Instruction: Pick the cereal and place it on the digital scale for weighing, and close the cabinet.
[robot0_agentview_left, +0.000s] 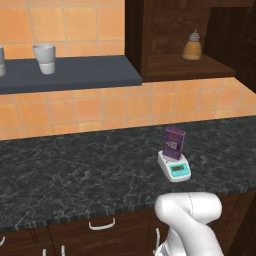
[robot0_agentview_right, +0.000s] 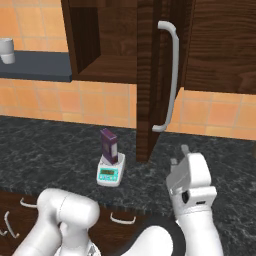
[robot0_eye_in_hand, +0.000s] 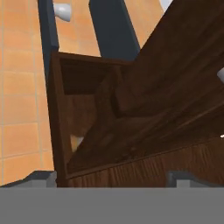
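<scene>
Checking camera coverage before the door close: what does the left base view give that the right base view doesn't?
Left base view alone: the tan bottle standing inside the open cabinet, and a cup in full on the grey shelf. Right base view alone: the cabinet door's silver bar handle and the gripper below it, holding nothing. Both: the cereal upright on the digital scale, on the dark counter.
</scene>
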